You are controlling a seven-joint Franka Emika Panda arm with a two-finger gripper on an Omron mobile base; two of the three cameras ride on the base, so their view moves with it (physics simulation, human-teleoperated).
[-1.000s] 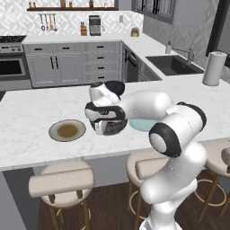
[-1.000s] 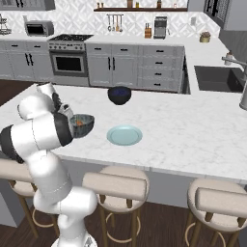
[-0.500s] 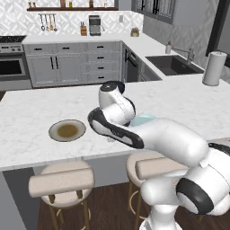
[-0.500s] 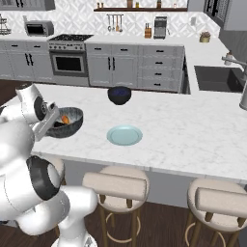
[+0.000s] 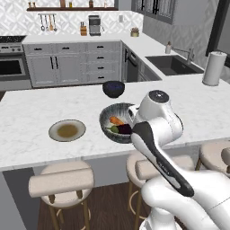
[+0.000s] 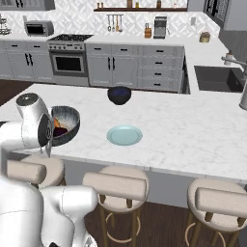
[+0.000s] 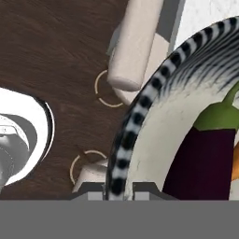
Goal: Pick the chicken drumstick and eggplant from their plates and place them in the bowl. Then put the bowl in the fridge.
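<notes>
Bowl transport stage, with both foods loaded. The jaws (image 7: 117,186) are clamped on the rim of the bowl (image 5: 116,122): in the hand view one dark tip sits outside the striped rim and the other inside it, with the rim rising straight up from between them. The bowl is carried at the near edge of the bench (image 5: 27,134), partly out over a stool (image 7: 135,42) and the wood floor (image 7: 51,56). Just inside the wall from the jaws lies the eggplant (image 7: 203,154), stem cap pointing away from them; the chicken drumstick (image 5: 117,120) lies beyond it, further from the jaws. The olive-brown plate (image 5: 67,130) and the teal plate (image 6: 124,135) sit bare on the bench, well apart from the jaws. A smaller dark bowl (image 6: 119,94) stands further back.

Risks, as judged: a pinch on a thin rim lets the bowl pivot about the jaws, and a fast swing toward the fridge could tip it and roll the food out onto the floor. A sweep of the arm could also clip the stools.

Materials: the bowl is rigid, its outside streaked grey-blue with a dark-banded rim and a pale matt inside. The eggplant is glossy, dark purple and elongated with a green cap; the drumstick is orange-brown and tapered. The bench is white, veined like marble; the stool seats look padded.
</notes>
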